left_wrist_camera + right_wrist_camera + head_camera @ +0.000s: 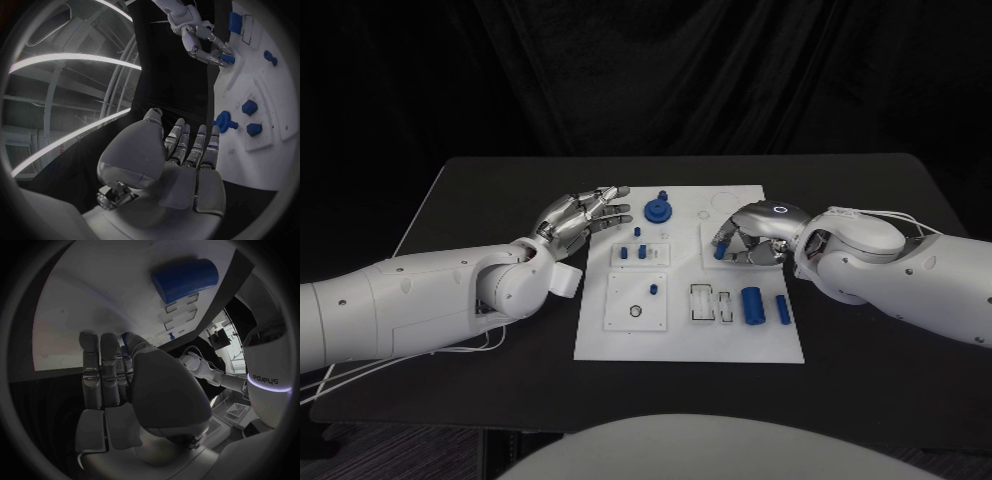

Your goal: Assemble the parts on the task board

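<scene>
From the head view, the white task board (pixel 689 345) lies in the middle of the black desk (pixel 877 390). The left robot hand (pixel 584 218) hovers at the board's left edge, fingers spread and holding nothing, apparently waiting clear of the work. The right robot hand (pixel 747 238) sits over the board's upper right, fingers curled around a small blue part (pixel 720 251), probably to seat it there. Two blue cylinders (pixel 753 305) lie loose near the board's right edge, and a round blue knob (pixel 659 210) stands at the far edge.

The left wrist view shows the left hand's fingers (pixel 187 145) straight and apart beside the board, and the right hand pinching the blue part (pixel 227 58).

In the right wrist view, a large blue cylinder (pixel 185 279) lies on the board beyond the curled fingers (pixel 100 365).
</scene>
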You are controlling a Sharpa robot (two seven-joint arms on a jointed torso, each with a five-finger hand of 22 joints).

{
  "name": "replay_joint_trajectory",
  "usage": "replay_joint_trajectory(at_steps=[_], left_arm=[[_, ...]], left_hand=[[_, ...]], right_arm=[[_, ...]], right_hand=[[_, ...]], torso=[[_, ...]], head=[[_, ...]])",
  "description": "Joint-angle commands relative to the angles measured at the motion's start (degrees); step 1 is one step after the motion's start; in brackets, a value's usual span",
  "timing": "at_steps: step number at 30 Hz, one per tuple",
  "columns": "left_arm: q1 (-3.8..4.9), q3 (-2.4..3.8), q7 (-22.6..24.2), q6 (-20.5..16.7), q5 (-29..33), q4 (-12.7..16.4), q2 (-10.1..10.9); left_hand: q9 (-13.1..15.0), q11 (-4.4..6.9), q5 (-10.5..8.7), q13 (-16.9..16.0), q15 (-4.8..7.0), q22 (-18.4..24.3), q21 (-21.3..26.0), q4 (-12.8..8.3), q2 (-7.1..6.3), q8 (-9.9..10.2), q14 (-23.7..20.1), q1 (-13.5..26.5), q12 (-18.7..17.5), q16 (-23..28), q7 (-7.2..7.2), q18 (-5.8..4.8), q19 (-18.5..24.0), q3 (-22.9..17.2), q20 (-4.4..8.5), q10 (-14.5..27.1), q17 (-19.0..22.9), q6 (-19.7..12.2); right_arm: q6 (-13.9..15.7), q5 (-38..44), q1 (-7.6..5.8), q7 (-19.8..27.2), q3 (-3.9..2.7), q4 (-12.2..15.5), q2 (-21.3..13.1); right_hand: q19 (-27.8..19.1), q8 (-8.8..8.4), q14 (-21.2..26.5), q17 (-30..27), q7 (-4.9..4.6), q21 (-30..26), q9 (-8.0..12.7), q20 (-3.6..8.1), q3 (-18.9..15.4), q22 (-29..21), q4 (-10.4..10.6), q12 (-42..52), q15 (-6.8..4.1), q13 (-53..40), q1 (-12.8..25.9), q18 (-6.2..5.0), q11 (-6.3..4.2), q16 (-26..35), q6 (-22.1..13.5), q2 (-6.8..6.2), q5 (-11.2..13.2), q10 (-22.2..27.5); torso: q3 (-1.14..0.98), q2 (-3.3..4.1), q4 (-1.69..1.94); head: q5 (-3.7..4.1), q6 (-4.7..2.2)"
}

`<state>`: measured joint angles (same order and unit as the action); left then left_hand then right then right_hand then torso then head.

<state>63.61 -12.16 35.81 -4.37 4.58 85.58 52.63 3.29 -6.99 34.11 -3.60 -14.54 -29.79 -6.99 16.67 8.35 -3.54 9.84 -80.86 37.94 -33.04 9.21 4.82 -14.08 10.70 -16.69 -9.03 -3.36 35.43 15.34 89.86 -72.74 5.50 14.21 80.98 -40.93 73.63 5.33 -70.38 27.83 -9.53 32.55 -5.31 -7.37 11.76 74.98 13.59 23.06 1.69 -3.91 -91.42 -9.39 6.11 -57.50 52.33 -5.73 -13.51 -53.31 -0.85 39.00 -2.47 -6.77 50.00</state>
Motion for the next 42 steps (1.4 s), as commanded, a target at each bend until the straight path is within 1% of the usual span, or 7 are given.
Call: replay_joint_trajectory(at_steps=[1,4,17,23,24,30,42], left_arm=[[-0.16,0.07,0.53,0.52,0.27,0.07,0.03],[-0.28,0.07,0.5,0.33,0.27,0.02,0.08],[-0.64,0.07,0.54,-0.19,0.27,-0.14,0.17],[-0.69,0.07,0.52,-0.63,0.27,-0.2,0.22],[-0.7,0.07,0.5,-0.66,0.27,-0.23,0.21],[-0.72,0.07,0.38,-0.66,0.27,-0.4,0.04],[-0.73,0.07,0.12,-0.74,0.33,-0.54,-0.05]], left_hand=[[0.08,-0.45,0.24,-0.07,-0.54,0.51,0.24,-0.06,0.05,-0.38,0.02,-0.61,0.39,-0.39,0.08,-0.53,0.51,-0.3,-0.02,0.01,-0.06,0.31],[0.09,-0.5,0.32,-0.07,-0.6,0.95,0.42,-0.03,0.02,-0.41,0.04,-0.67,0.49,-0.5,0.12,-0.61,0.89,-0.31,-0.03,-0.02,-0.07,0.42],[0.09,-0.58,0.44,-0.07,-0.83,2.39,1.0,0.01,-0.04,-0.45,0.03,-0.73,0.63,-0.74,0.19,-0.78,2.09,-0.35,-0.01,-0.02,-0.09,0.47],[0.09,-0.61,0.48,-0.07,-1.08,3.49,1.53,0.03,-0.15,-0.5,0.03,-0.68,0.89,-1.08,0.24,-0.76,3.21,-0.32,0.04,-0.06,-0.1,0.58],[0.09,-0.61,0.48,-0.07,-1.08,3.49,1.53,0.03,-0.15,-0.5,0.03,-0.68,0.89,-1.08,0.24,-0.76,3.21,-0.32,0.04,-0.06,-0.1,0.58],[0.08,-0.61,0.5,-0.07,-1.1,3.29,1.51,0.03,-0.14,-0.49,0.02,-0.68,0.86,-1.06,0.24,-0.75,3.18,-0.33,0.03,-0.06,-0.1,0.48],[0.07,-0.61,0.56,-0.06,-1.11,2.77,1.4,0.02,-0.12,-0.49,0.02,-0.71,0.85,-1.11,0.23,-0.74,2.99,-0.35,0.01,-0.03,-0.1,0.45]], right_arm=[[0.5,0.07,0.17,0.47,-0.03,-0.07,0.2],[0.67,0.07,0.2,0.56,-0.03,-0.1,0.36],[1.18,0.07,0.23,0.51,-0.04,-0.13,0.8],[2.48,0.07,0.23,0.38,-0.05,0.1,0.66],[2.99,0.07,0.22,0.33,-0.05,0.26,0.56],[5.09,-0.24,0.16,-0.04,-0.09,1.36,0.04],[6.28,-2.66,-2.34,-1.39,-0.23,4.89,-1.22]], right_hand=[[0.03,0.48,-0.05,0.11,0.02,-0.24,-0.2,0.43,0.52,2.98,0.05,-0.12,-0.55,-0.22,-0.6,0.26,-0.14,0.35,0.69,-0.21,0.11,-0.8],[0.03,1.13,-0.11,0.23,0.27,-0.17,-0.7,0.64,1.17,3.0,-0.01,0.47,-0.8,-0.57,-0.75,0.25,-0.48,0.32,1.94,-0.35,0.17,-1.98],[0.02,2.09,-0.23,0.33,0.49,-0.2,-1.84,0.76,1.85,2.95,0.4,0.78,-0.83,-0.99,-0.03,0.31,-0.51,0.42,3.78,-0.67,2.24,-2.03],[0.02,4.32,-0.26,0.45,1.17,-0.18,-3.82,1.06,2.7,2.99,-0.88,2.07,-1.26,-1.79,-1.12,0.24,-1.06,0.5,7.35,-0.32,2.1,-3.02],[0.12,5.45,-0.35,0.54,1.53,0.13,-4.7,1.27,2.91,3.06,-1.42,2.61,-1.5,-2.13,-1.39,0.27,-1.34,0.51,8.47,-0.18,2.32,-3.26],[0.4,7.03,-0.74,0.94,1.86,0.92,-6.19,1.68,3.89,3.21,-2.41,3.56,-1.91,-2.72,-2.0,0.37,-1.81,0.42,9.0,0.15,3.66,-3.93],[0.67,7.72,-1.29,1.72,1.93,1.62,-6.99,1.87,4.3,3.33,-2.77,3.82,-2.05,-2.94,-1.99,0.46,-1.92,0.04,8.76,-0.1,3.78,-4.04]], torso=[[0.01,-0.01,0.0],[0.02,-0.01,-0.02],[0.02,-0.02,-0.02],[0.03,-0.01,-0.02],[0.02,0.0,-0.01],[0.01,0.01,-0.01],[0.02,-0.01,-0.03]], head=[[-0.1,0.0],[-0.44,0.0],[-0.36,0.0],[-0.52,0.0],[-0.51,0.0],[-0.6,0.0],[-0.89,0.0]])
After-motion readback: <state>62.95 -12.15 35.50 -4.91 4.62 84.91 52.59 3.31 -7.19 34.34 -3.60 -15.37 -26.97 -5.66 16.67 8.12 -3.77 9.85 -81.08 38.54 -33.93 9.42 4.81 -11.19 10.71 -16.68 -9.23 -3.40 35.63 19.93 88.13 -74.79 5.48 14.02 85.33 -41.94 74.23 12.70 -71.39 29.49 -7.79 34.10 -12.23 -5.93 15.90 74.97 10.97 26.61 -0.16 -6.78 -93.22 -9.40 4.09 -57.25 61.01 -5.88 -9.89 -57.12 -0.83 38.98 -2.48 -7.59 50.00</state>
